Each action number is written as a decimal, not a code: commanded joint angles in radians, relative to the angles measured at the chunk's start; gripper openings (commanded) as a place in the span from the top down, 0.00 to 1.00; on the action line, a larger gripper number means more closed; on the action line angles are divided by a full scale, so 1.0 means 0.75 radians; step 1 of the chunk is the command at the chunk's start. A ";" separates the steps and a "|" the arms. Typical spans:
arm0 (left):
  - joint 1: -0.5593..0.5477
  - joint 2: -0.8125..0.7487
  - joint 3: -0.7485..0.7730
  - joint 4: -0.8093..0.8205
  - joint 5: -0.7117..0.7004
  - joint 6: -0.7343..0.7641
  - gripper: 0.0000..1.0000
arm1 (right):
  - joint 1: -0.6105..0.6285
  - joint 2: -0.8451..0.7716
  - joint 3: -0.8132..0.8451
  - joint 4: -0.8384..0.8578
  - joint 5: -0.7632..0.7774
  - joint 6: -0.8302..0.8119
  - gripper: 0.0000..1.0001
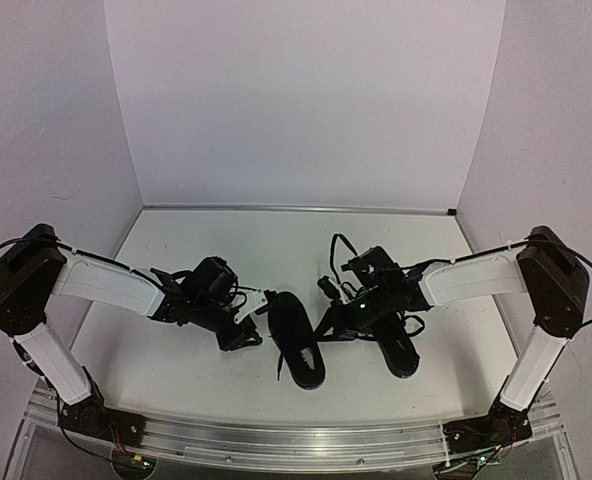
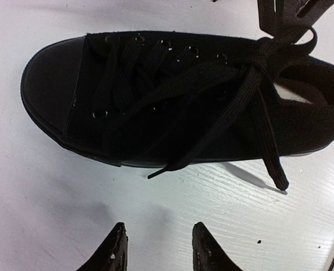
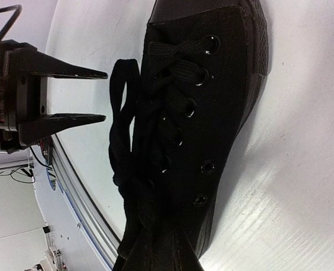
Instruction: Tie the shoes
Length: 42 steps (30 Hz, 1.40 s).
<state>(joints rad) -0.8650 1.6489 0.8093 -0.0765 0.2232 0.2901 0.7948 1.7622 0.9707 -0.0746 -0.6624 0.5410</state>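
L pincer [image 2: 159, 227] spread wide, empty; R pincer [image 3: 158, 244] looks clamped on lace [image 2: 294, 42]. L shd nip loose end [image 2: 276, 176], pull w/o dragging shoe [image 2: 48, 84].

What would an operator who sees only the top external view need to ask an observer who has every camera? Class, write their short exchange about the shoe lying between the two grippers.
Operator: Is the left gripper open?
Observer: Yes. The left wrist view shows the left gripper open and empty, short of the shoe.
Operator: Where do the laces finish?
Observer: Two loose lace ends trail off the shoe's side onto the table, on the left gripper's side.
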 commanded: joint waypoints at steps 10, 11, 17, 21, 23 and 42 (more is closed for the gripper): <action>0.028 0.016 0.114 0.171 0.002 0.032 0.57 | 0.001 -0.065 0.002 -0.042 0.039 -0.045 1.00; 0.028 0.024 0.121 0.180 0.010 0.040 0.57 | 0.001 -0.068 0.000 -0.042 0.041 -0.046 1.00; 0.028 0.101 0.183 0.188 0.052 0.086 0.57 | 0.001 -0.097 -0.011 -0.046 0.018 -0.034 0.85; 0.028 0.157 0.220 0.173 0.085 0.100 0.58 | -0.002 -0.192 -0.044 -0.046 0.010 -0.020 0.66; 0.028 0.178 0.231 0.169 0.096 0.102 0.58 | 0.000 -0.227 -0.057 -0.046 -0.001 -0.012 0.60; 0.029 0.193 0.228 0.173 0.099 0.108 0.59 | 0.031 -0.029 0.016 0.008 -0.026 -0.012 0.71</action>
<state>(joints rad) -0.8471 1.7893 0.9482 0.0355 0.2884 0.3521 0.8106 1.7412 0.9376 -0.0963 -0.6914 0.5401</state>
